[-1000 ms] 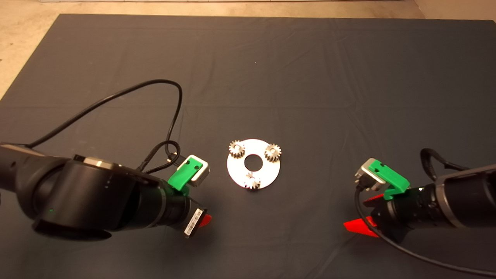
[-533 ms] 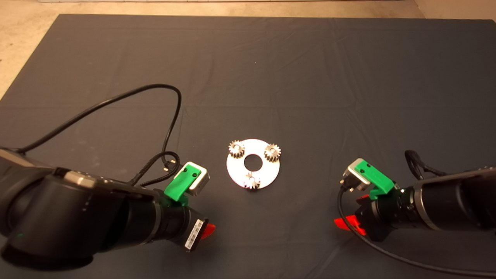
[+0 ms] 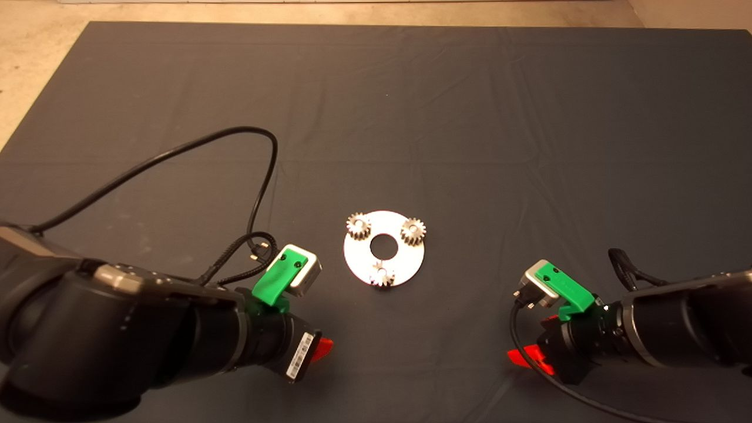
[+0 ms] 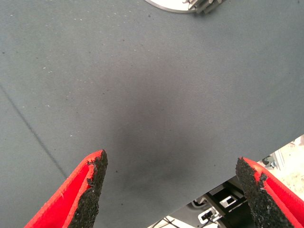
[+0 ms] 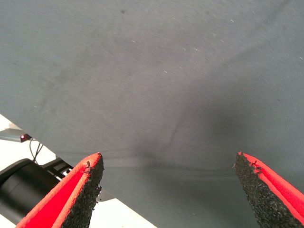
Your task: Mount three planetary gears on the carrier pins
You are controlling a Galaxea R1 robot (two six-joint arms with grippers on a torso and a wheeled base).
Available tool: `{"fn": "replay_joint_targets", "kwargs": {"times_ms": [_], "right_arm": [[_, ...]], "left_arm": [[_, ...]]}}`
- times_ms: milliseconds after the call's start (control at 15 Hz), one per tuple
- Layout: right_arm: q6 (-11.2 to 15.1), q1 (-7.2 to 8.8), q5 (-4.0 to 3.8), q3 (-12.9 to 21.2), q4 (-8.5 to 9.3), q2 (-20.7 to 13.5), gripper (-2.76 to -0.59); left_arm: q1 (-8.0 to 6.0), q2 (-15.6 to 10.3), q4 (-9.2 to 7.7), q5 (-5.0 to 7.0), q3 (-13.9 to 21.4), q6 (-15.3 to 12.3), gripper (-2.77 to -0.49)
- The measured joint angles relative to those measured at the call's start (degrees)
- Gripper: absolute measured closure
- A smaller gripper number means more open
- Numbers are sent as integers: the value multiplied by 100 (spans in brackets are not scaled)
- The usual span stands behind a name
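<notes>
A shiny round carrier disc [image 3: 405,258] with a centre hole lies mid-mat. Three planetary gears sit on it: one far left [image 3: 358,226], one far right [image 3: 413,231], one on the near edge [image 3: 382,275]. The carrier pins are covered by these gears and I cannot make them out. My left gripper [image 3: 322,349] hovers open over bare mat, near and left of the disc. Its wrist view shows only the disc's rim [image 4: 166,4] and the near gear's teeth [image 4: 204,4] beyond the open left gripper [image 4: 172,165]. My right gripper [image 3: 537,339] is open near and right of the disc, and the right gripper [image 5: 169,164] holds nothing.
A black cable [image 3: 258,176] loops over the mat from the left arm. The mat's near edge, with floor and black equipment [image 5: 28,185] beyond, shows in the right wrist view. Bare floor borders the mat at the far left [image 3: 35,53].
Both arms have drawn back toward the near edge of the mat, the right gripper also shifting left. The disc and gears have not moved.
</notes>
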Motion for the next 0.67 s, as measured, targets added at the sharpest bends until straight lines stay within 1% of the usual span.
{"fn": "replay_joint_targets", "kwargs": {"times_ms": [133, 267, 467, 667], "right_arm": [[0, 0, -3, 0, -29, -4, -205], [0, 2, -7, 0, -31, -26, -205], [0, 10, -6, 0, -34, -50, -205], [0, 30, -7, 0, -36, -39, -205]], "left_arm": [[1, 26, 56, 2, 15, -41, -188], [1, 105, 174, -4, 17, -63, -188], [4, 151, 341, 0, 17, -88, -188], [4, 224, 445, 2, 20, -129, -188]]}}
